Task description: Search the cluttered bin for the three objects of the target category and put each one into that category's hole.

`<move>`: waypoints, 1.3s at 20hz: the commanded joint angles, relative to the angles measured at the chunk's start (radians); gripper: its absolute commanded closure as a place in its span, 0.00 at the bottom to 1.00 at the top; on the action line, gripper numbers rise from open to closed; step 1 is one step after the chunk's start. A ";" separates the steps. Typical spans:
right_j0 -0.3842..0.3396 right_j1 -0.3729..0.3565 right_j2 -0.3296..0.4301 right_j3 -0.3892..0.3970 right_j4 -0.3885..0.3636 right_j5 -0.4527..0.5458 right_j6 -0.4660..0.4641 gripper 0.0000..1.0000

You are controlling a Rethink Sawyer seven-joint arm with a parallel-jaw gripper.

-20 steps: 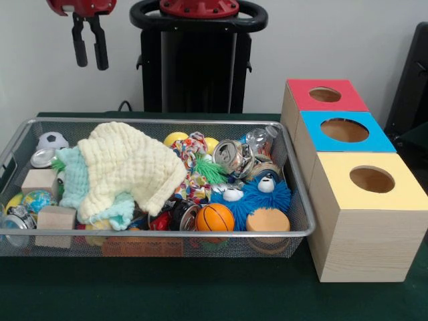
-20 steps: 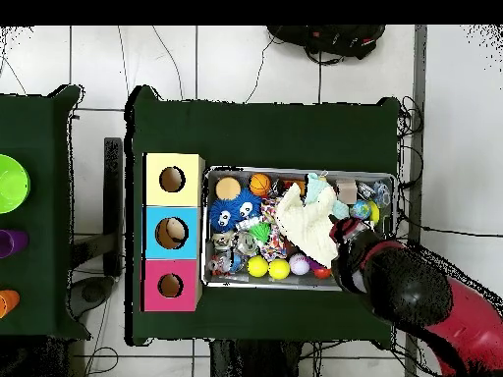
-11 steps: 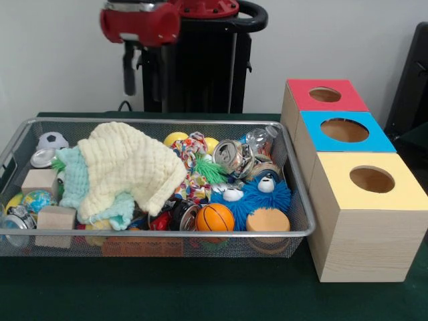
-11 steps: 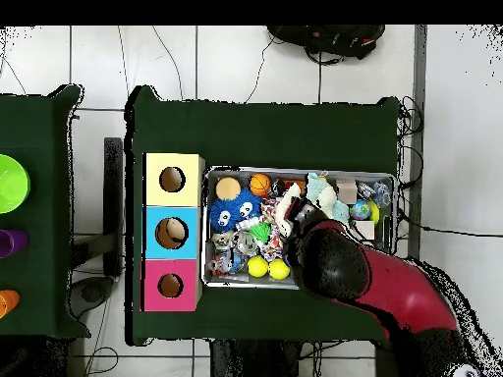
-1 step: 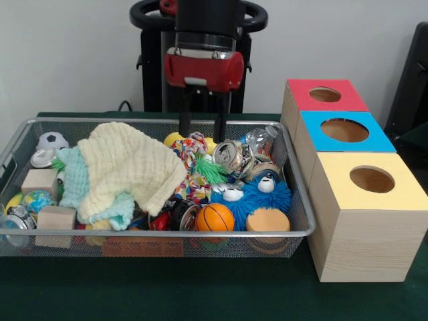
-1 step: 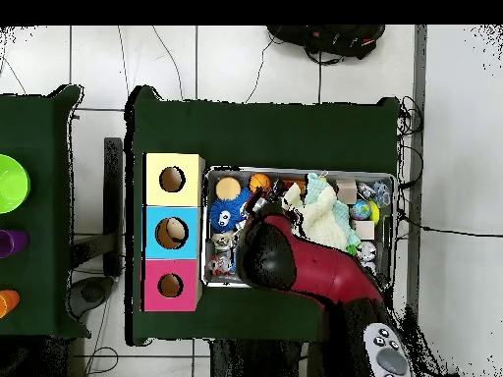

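Looks like the search-and-pick step, nothing grabbed yet. Gripper hanging over the near middle of the wire bin, fingers spread apart and empty, tips high above the basketball and the dark can near the near wall. Target category not obvious tbh. Crushed cans just right of it, basketball at the near edge. Next up probably: straight drop, clamp one item, then carry right to the boxes.
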 commanded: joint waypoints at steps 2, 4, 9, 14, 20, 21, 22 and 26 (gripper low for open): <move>-0.038 0.096 0.012 0.137 0.057 -0.136 0.280 0.00; -0.022 0.119 0.003 0.145 0.048 -0.198 0.282 0.00; 0.012 0.181 -0.033 0.148 0.055 -0.306 0.273 0.00; 0.103 0.242 -0.109 0.147 0.105 -0.335 0.240 0.00; 0.148 0.296 -0.151 0.146 0.124 -0.392 0.226 0.00; 0.159 0.315 -0.163 0.133 0.129 -0.370 0.207 0.00; 0.168 0.333 -0.173 0.121 0.132 -0.350 0.193 0.00; 0.188 0.391 -0.186 0.117 0.145 -0.378 0.212 0.00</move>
